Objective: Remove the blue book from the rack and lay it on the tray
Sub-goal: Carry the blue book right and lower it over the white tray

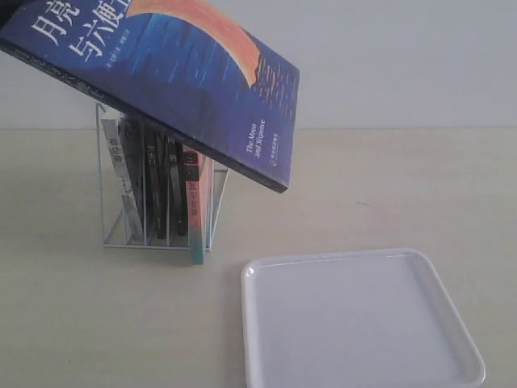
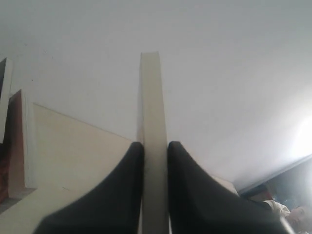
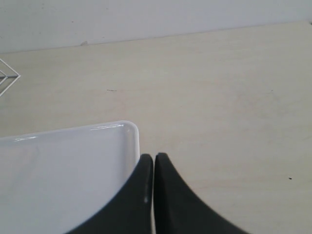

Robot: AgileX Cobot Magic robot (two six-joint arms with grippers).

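Observation:
The blue book (image 1: 174, 77), dark blue with an orange-red crescent and white characters, hangs tilted in the air above the rack (image 1: 157, 190), its lower corner pointing toward the right. In the left wrist view its pale page edge (image 2: 153, 122) runs between the black fingers of my left gripper (image 2: 155, 145), which is shut on it. The white tray (image 1: 359, 319) lies flat on the table at the front right. My right gripper (image 3: 154, 157) is shut with nothing in it, beside the tray's corner (image 3: 127, 127). Only a dark bit of my left gripper shows in the exterior view, at the top left corner.
Several other books (image 1: 166, 190), black-spined and one pink-and-teal, stand in the rack's slots. Two of them (image 2: 14, 141) show at the side of the left wrist view. A corner of the wire rack (image 3: 7, 78) shows in the right wrist view. Pale wooden table (image 1: 388, 194) all around.

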